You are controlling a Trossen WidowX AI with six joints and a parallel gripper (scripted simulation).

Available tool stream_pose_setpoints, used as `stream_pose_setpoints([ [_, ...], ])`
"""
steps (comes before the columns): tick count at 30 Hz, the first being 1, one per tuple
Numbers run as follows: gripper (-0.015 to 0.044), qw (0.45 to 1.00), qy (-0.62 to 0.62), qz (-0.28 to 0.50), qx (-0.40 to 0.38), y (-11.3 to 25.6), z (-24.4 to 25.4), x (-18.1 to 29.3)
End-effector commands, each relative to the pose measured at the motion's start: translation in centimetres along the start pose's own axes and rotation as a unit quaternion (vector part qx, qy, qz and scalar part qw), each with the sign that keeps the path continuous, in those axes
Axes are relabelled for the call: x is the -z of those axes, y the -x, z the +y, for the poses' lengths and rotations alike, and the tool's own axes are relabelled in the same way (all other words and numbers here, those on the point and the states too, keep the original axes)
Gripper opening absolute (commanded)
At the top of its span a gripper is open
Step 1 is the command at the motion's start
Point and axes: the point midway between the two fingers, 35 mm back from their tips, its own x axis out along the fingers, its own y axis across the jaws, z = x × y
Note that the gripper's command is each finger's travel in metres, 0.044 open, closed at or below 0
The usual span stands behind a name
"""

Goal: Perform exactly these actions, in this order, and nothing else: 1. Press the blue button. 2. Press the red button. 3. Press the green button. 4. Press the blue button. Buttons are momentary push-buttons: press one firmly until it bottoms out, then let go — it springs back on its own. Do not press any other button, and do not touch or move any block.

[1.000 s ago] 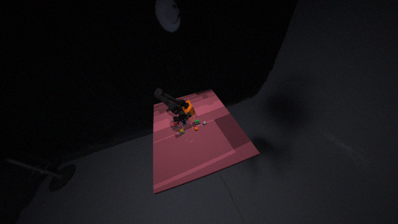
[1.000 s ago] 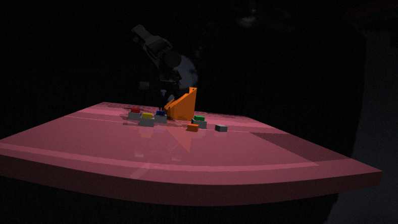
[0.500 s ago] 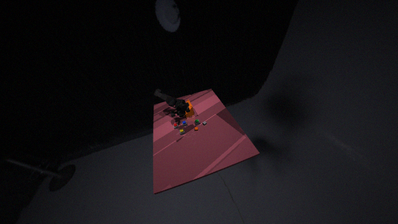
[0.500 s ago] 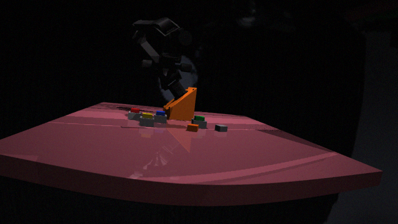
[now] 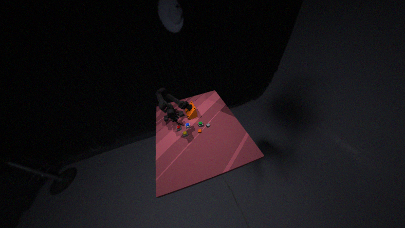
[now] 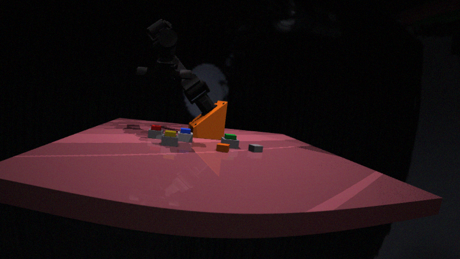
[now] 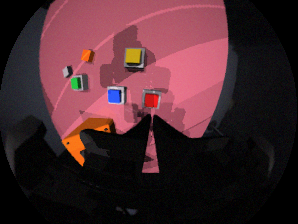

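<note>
My gripper (image 5: 178, 122) (image 7: 151, 117) is shut and empty. It hangs in the air above the table, its tips just below the red button (image 5: 178, 127) (image 6: 156, 127) (image 7: 151, 100) in the wrist view. The red cap stands up from its base, untouched. The blue button (image 5: 187, 124) (image 6: 185, 130) (image 7: 114, 96) is left of the red one in the wrist view, its cap up. The green button (image 5: 200, 123) (image 6: 230, 136) (image 7: 76, 83) is farther left, cap up. In the exterior view the fingertips are lost in the dark.
A yellow button (image 5: 185, 133) (image 6: 170, 133) (image 7: 133, 56) stands beyond the red and blue ones. An orange block (image 5: 199, 130) (image 6: 222, 147) (image 7: 87, 55) and a grey block (image 5: 207, 125) (image 6: 255, 148) (image 7: 67, 71) lie near the green button. An orange wedge (image 6: 212, 123) stands by the arm.
</note>
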Motion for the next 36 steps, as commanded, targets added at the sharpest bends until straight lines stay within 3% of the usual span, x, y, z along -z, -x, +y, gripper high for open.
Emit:
stream_pose_setpoints([
  [1,0.0020,1.000,0.003,0.002,0.001,-1.7,-0.3,0.0],
  [5,0.0020,1.000,0.002,0.001,0.004,-5.7,-0.5,0.2],
  [36,0.0020,1.000,0.002,0.001,0.006,-9.4,-0.5,0.2],
])
